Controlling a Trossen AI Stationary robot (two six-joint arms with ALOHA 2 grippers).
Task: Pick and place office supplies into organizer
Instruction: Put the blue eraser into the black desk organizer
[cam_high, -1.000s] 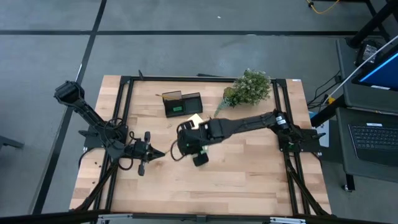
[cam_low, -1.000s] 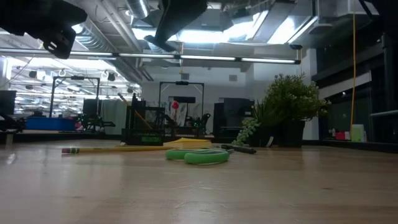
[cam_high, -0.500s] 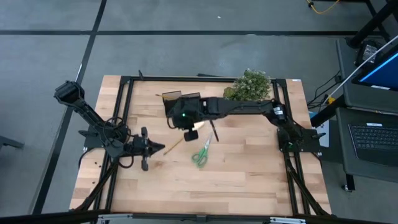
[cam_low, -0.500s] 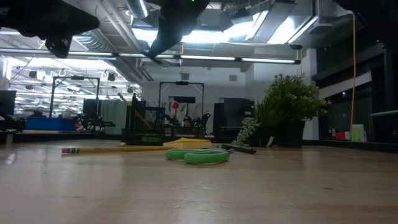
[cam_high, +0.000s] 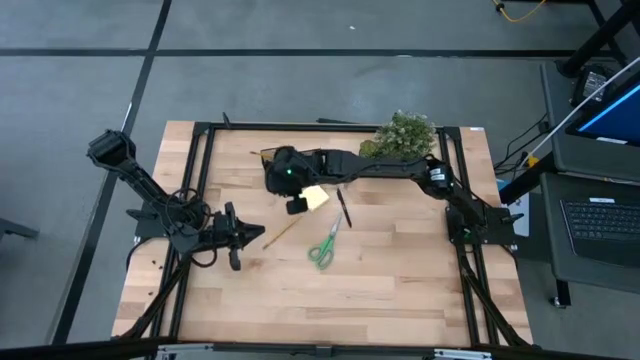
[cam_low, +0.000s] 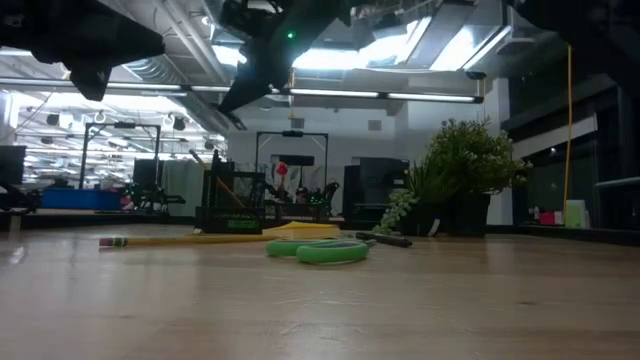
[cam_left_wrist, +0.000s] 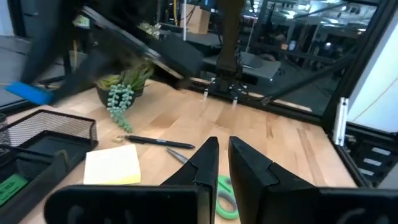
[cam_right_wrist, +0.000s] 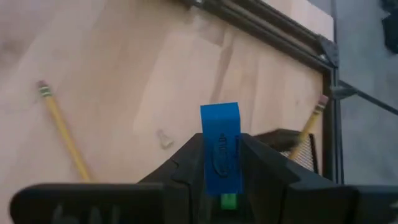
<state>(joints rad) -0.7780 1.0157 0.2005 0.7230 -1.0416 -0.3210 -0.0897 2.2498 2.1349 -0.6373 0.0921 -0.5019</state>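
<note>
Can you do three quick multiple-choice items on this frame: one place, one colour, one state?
1. Where is the right gripper? A over the plant; B by the organizer; C over the scissors.
2. What colour is the piece between the right gripper's fingers? A blue; B red; C yellow.
3. How do the scissors lie? A in the organizer; B held by the left gripper; C flat on the table.

Answers: 1 B, the high view shows it at the organizer's edge. 2 A, the right wrist view shows blue. 3 C, they lie loose on the wood.
</note>
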